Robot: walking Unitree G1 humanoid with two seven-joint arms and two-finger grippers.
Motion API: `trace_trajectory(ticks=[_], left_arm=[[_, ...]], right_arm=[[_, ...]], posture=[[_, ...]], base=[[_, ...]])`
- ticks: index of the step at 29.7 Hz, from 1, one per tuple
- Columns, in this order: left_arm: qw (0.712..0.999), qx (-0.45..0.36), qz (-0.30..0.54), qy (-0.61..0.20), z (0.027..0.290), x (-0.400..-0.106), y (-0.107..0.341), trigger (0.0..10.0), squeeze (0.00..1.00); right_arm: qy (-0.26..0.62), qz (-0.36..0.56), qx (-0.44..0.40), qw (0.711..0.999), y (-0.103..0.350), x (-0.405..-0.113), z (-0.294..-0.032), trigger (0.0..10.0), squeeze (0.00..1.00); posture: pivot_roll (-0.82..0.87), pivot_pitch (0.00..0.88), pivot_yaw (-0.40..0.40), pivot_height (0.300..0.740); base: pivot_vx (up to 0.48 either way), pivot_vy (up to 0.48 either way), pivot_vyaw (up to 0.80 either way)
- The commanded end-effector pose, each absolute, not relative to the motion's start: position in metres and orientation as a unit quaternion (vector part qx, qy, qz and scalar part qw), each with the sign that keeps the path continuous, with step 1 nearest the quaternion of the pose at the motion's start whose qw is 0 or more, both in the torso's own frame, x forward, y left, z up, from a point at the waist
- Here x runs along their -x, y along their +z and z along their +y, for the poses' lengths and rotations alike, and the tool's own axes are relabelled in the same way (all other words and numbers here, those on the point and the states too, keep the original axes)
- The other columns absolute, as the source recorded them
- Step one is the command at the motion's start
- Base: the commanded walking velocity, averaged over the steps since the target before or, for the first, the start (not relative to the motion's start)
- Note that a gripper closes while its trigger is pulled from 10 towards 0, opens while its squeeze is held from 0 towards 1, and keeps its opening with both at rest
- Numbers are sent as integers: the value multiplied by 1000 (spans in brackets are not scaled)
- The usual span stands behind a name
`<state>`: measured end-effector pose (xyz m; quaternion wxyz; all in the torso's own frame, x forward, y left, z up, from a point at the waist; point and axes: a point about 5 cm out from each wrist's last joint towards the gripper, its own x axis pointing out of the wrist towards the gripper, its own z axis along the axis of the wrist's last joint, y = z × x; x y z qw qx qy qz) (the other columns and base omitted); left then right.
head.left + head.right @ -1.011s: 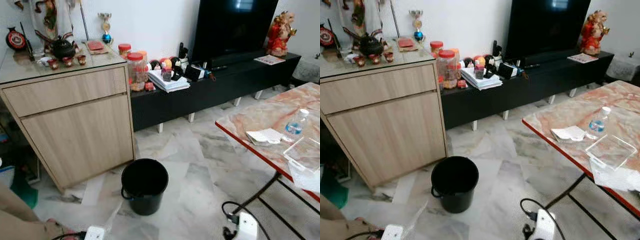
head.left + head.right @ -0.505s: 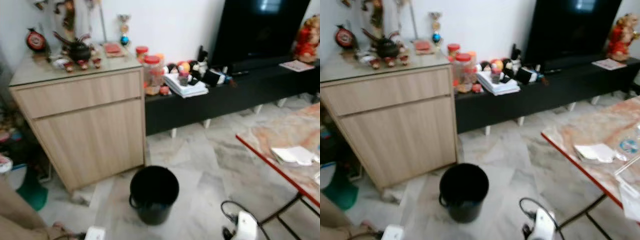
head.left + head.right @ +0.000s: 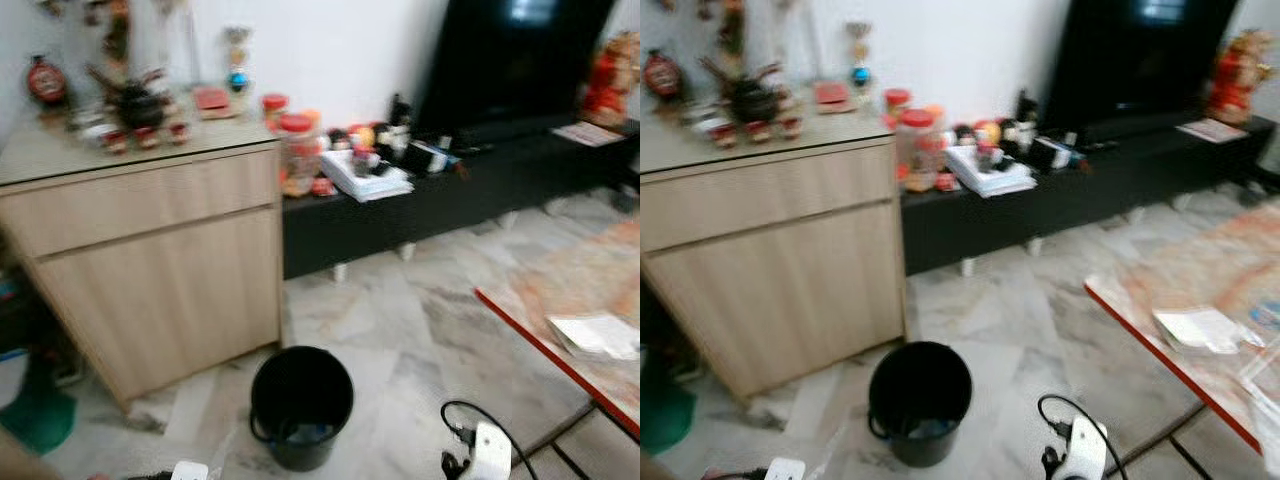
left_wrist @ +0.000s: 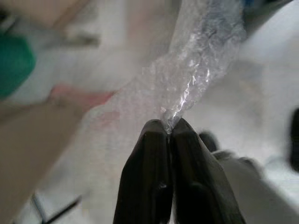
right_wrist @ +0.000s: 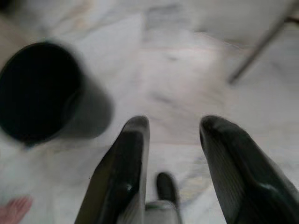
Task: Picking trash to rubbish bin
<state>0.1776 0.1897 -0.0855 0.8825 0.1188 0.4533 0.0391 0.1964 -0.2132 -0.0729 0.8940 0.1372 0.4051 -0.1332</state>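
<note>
Head views, blurred: black rubbish bin (image 3: 301, 405) on the marble floor (image 3: 400, 320), near the wooden cabinet (image 3: 150, 260) at left; far behind, a long black TV bench (image 3: 450, 195) cluttered with jars and papers; at right, the red-edged marble desk (image 3: 575, 320) carrying a white paper (image 3: 597, 336); the white right pincer (image 3: 487, 452) with black cable near, above the floor. Left wrist view: left pincer (image 4: 169, 130) pressed together, pinching a crumpled clear plastic wrap (image 4: 196, 79) above pale floor. Right wrist view: right pincer (image 5: 174, 140) spread wide, holding nothing, above the floor with the bin (image 5: 44, 91) close beside; a bare foot (image 5: 14, 207) at the edge.
</note>
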Motion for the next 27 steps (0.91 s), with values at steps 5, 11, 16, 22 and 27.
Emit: trace_trajectory(ticks=[5,11,16,22,27], left_arm=[[883,-120,453,38,190,-177,-85,10000,0],[883,-119,453,39,190,-177,-86,10000,0],[883,-120,453,39,190,-177,-86,10000,0],[883,-120,452,39,190,-178,-85,10000,0],[883,-120,451,39,189,-178,-85,10000,0]], right_arm=[[-135,393,-137,899,-68,-204,-214,10000,0],[-124,393,-131,902,-69,-204,-212,10000,0],[-129,397,-138,898,-70,-202,-212,10000,0],[-128,397,-137,898,-70,-202,-212,10000,0],[-119,398,-128,901,-70,-203,-212,10000,0]], posture=[[-14,26,-50,740],[-13,30,-49,740],[-13,30,-49,740],[-13,30,-49,740],[-13,30,-49,740]], base=[[349,0,-160],[350,0,400],[347,0,539],[346,0,0],[343,0,0]])
